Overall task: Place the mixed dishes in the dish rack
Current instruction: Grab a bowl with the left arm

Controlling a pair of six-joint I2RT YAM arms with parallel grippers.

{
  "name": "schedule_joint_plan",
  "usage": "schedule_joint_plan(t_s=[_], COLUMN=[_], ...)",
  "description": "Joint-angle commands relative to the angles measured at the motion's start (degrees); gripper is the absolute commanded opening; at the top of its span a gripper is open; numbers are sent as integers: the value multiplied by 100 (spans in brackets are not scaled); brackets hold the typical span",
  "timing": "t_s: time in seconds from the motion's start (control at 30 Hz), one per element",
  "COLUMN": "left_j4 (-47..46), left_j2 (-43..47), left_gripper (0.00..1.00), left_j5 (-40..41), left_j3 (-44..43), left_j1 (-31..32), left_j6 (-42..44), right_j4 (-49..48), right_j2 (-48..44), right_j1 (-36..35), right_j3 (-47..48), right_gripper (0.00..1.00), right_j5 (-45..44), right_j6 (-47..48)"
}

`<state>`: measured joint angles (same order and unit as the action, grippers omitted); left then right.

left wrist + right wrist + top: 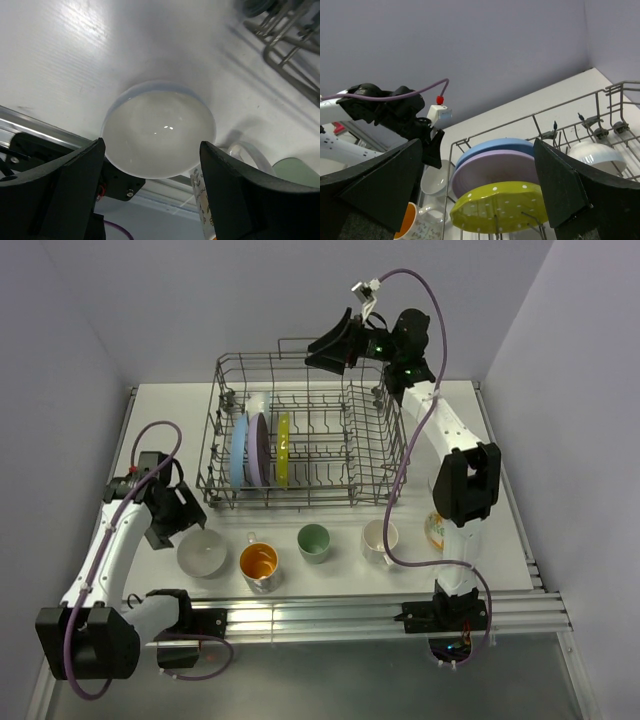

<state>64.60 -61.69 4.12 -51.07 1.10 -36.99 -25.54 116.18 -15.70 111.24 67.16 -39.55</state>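
Your left gripper [151, 146] hangs with its fingers spread wide over the white bowl [160, 132] on the table [60, 60], near the dish rack [300, 502] holding three upright plates [258, 448], while your right gripper [328, 348] gapes empty above the rack's far rim.

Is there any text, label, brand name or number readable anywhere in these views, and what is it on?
No text can be read.
Orange-inside cup: there is small dark print on its white side, too blurred to read in the left wrist view and only specks in the right wrist view.
Patterned bowl: it has coloured decoration, too small to tell whether it includes letters.
Nothing else shows any readable text.
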Motion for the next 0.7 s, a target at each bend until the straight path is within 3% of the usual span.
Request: schedule_joint_plan(t_s=[0.0, 0.17, 0.33, 0.5, 0.67], left_j4=[-132, 395, 387, 343, 623], left_j2=[26, -36, 569, 966, 484], left_gripper=[83, 83, 83, 81, 79], left_j5=[203, 432, 336, 203, 247], left_j3=[-500, -677, 78, 308, 247], left_j1=[-49, -93, -409, -515, -602], left_j6=[525, 272, -352, -703, -906], right_j4=[-926, -1277, -1866, -2130, -2551], right_j2=[1, 45, 71, 107, 159], right_j1=[146, 287, 428, 463, 481], right_j3=[-59, -120, -322, -384, -393], right_gripper=[100, 100, 100, 100, 100], right_j5=[149, 201, 228, 281, 281], right_j6=[-650, -966, -1476, -1696, -2039])
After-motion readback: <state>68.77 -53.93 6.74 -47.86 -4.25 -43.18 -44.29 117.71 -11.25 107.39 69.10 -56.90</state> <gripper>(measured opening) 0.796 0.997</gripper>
